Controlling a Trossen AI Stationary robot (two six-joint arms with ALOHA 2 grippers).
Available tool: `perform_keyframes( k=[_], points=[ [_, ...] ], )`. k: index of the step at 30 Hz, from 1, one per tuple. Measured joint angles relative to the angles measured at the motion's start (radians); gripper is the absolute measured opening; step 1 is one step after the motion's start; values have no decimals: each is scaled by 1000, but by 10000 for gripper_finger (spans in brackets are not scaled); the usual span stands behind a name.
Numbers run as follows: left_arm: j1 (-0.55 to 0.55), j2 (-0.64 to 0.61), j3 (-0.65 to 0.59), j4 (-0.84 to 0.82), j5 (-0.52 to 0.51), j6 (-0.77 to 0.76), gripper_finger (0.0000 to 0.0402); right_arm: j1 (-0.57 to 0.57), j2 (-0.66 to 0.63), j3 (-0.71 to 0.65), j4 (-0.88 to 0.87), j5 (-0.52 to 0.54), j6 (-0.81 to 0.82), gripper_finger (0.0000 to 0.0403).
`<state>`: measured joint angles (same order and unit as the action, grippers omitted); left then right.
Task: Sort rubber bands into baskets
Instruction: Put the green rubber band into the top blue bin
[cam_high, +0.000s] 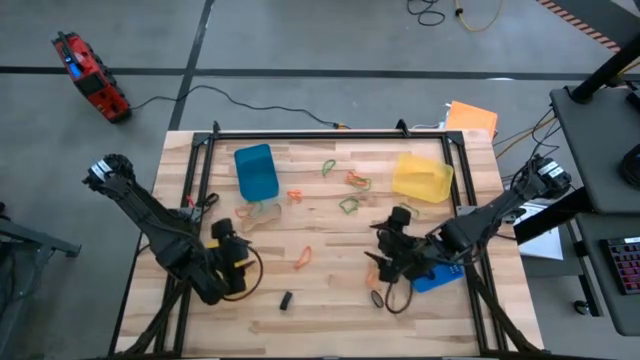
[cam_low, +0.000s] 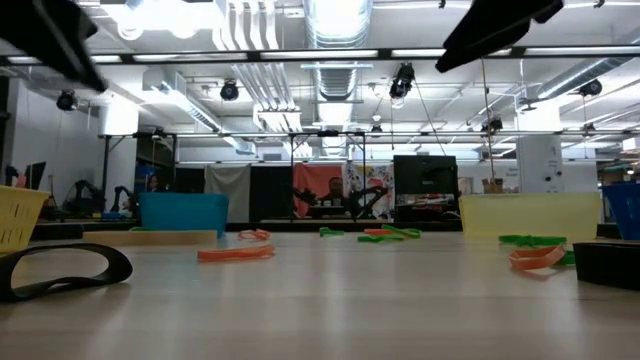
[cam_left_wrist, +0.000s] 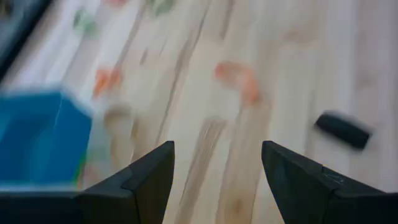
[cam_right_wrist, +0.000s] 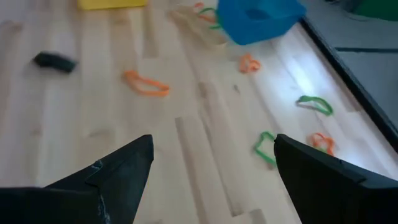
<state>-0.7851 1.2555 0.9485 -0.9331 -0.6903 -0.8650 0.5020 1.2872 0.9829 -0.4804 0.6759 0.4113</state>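
Across the whole high view you get a pale wooden plank counter (cam_high: 330, 300) with a dark metal frame round it, grain running lengthwise. Both dark arms come in from the outer edges, jointed and chunky. Left gripper (cam_high: 232, 262) sits over the near-left part of the counter, and the left wrist view shows its jaws part open with bare wood between the wedge-shaped fingers (cam_left_wrist: 140, 180), holding nothing. Right gripper (cam_high: 392, 250) hangs over the near-right part, jaws wide apart and empty in the right wrist view.

Baskets next: a blue basket (cam_high: 256, 172) stands toward the far left, smooth boxy plastic. A yellow basket (cam_high: 421, 177) is at the far right, slightly translucent. Another blue basket (cam_high: 440, 277) peeks out from under the right arm, and there's a yellow basket (cam_high: 236, 265) mostly hidden under the left gripper.

Rubber bands are scattered loose on the wood between the baskets: green and orange loops (cam_high: 355, 181) clustered near the far middle, a green one (cam_high: 348, 205) just nearer, an orange band (cam_high: 302, 259) lying flat toward the centre, and a tan one (cam_high: 262, 212) just by the blue basket. All thin, floppy, squashed ovals.

Smallest bit: a little black rubber band standing on its side near the front edge.
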Motion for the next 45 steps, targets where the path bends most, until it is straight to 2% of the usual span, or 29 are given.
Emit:
perform_keyframes(
  k=[4, 7, 11, 18, 22, 24, 30, 36, 39, 45],
  points=[
    [10, -22, -20, 238, -9, 298, 213, -88, 19, 0, 22, 3, 40, 325],
    [30, -49, -62, 416, -8, 516, 204, -175, 45, 3, 20, -36, 41, 325],
    [83, -103, -143, 536, -8, 663, 195, -306, 90, 24, 25, -139, 12, 325],
    [183, -216, -306, 744, 5, 700, 189, -484, 199, 81, 25, -343, -60, 324],
    [194, -263, -378, 942, 65, 717, 189, -542, 282, 133, 7, -370, -77, 324],
    [193, -279, -401, 988, 70, 736, 189, -557, 328, 172, -20, -380, -85, 324],
    [194, -298, -391, 974, 61, 760, 189, -582, 471, 282, -115, -389, -70, 319],
    [194, -294, -371, 964, -76, 798, 189, -601, 587, 369, -190, -391, -14, 290],
    [194, -296, -371, 967, -135, 836, 189, -612, 621, 380, -197, -404, -12, 277],
    [200, -308, -371, 967, -140, 862, 189, -637, 670, 380, -191, -439, -18, 245]
  ],
)
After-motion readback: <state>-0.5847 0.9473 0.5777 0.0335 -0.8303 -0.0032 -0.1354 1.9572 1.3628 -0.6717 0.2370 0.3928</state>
